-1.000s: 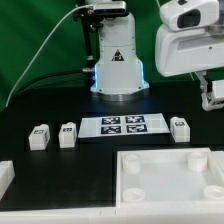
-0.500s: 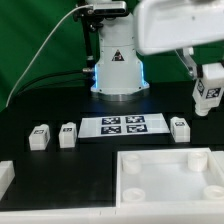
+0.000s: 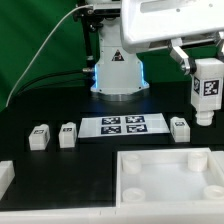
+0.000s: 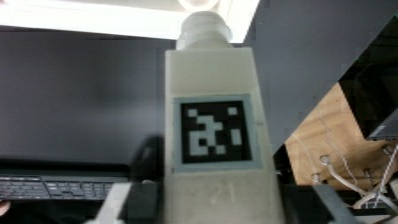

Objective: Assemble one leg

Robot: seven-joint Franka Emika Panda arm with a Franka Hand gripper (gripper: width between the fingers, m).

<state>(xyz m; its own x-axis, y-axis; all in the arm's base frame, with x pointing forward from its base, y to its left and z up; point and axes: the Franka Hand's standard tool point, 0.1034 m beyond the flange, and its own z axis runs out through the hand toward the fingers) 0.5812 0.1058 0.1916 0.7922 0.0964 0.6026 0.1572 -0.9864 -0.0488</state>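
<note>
My gripper [image 3: 195,60] is shut on a white leg [image 3: 207,90] with a black-and-white tag and holds it in the air at the exterior view's right, high above the table. In the wrist view the held leg [image 4: 214,120] fills the middle, standing up between my fingers [image 4: 173,190]. Three more legs lie on the black table: two at the exterior view's left [image 3: 39,137] [image 3: 67,134] and one at the right [image 3: 180,127]. The big white tray-like piece [image 3: 165,178] lies at the front.
The marker board [image 3: 122,126] lies in the middle of the table. The arm's base [image 3: 118,70] stands behind it. A white piece [image 3: 5,178] shows at the front left edge. A green backdrop is behind.
The gripper has swung toward the exterior view's left and turned the held leg, so its tag now faces the exterior camera. The parts on the table have not moved.
</note>
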